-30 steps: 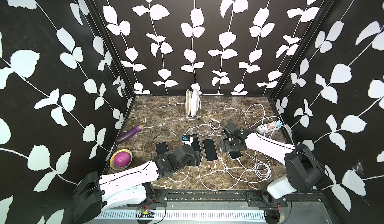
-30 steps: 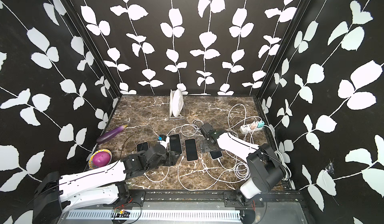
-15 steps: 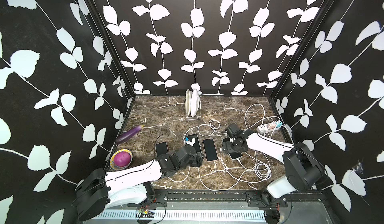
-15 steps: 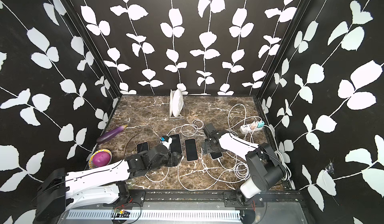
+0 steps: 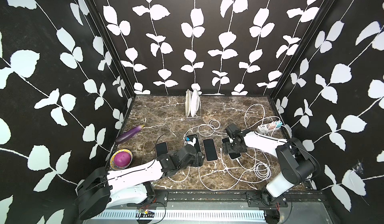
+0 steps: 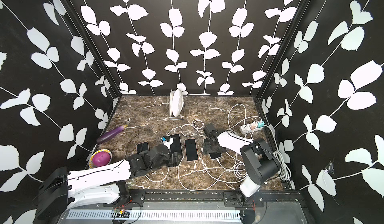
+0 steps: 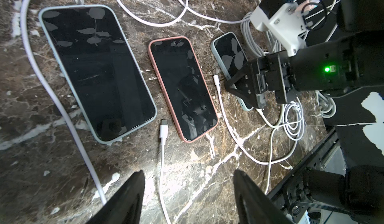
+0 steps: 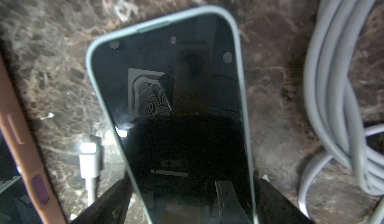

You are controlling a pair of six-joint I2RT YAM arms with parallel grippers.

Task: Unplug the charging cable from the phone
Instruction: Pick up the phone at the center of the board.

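Closely astride mint-cased phone [image 8: 176, 88], right gripper [image 8: 194, 181]

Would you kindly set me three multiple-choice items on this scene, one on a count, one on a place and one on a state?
1. How many phones lie on the table? A two; B six; C four.
2. The eggplant lies: A near a side wall, apart from the phones; B on a phone; C against the back wall.
3. The left end effector is: A shut on a cable; B open and empty; C gripping a phone.
Key: 1 C, four dark screens lie in a row; 2 A, it rests alone by the wall; 3 B, its fingers stand apart, gripping nothing.
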